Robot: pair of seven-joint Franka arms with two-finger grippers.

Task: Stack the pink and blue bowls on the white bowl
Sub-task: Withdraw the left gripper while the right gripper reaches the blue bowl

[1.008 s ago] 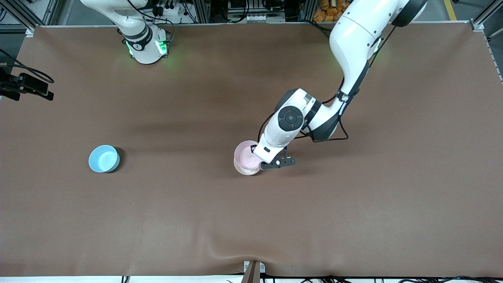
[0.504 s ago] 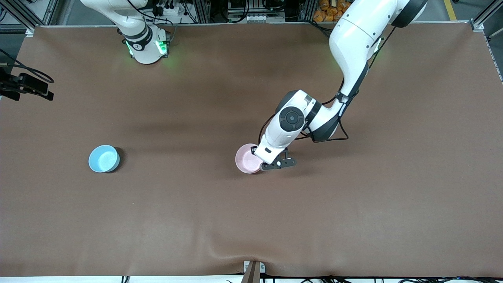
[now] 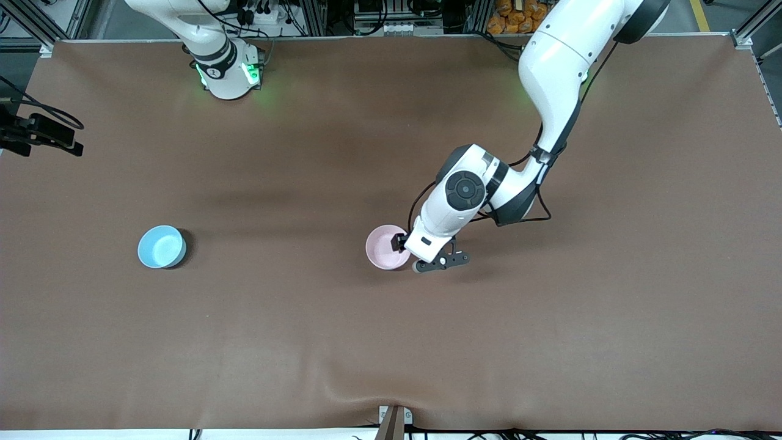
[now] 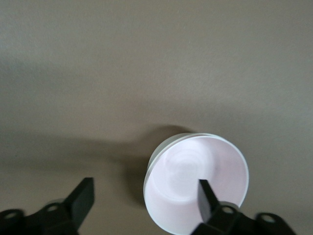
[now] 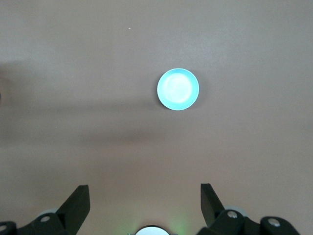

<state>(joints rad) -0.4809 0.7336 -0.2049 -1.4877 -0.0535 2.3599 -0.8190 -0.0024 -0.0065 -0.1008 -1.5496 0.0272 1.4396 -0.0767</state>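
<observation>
Brown mat (image 3: 305, 342) covers the table. Left gripper (image 4: 144, 198) fingers spread, nothing pinched: pink bowl (image 3: 387, 247) sits nested in the white bowl (image 4: 168, 143), one finger (image 4: 208, 198) over the pink rim, the other finger over bare mat. Right gripper (image 5: 144, 203) fingers spread, empty, arm waiting high; blue bowl (image 3: 161, 246) well apart from them, toward the right arm's end.

Tabletop (image 3: 305, 342) covered by brown mat, wrinkled at the edge nearest the front camera. Black device with cable (image 3: 36, 131) mounted at the right arm's end. Metal bracket (image 3: 394, 418) at the near edge.
</observation>
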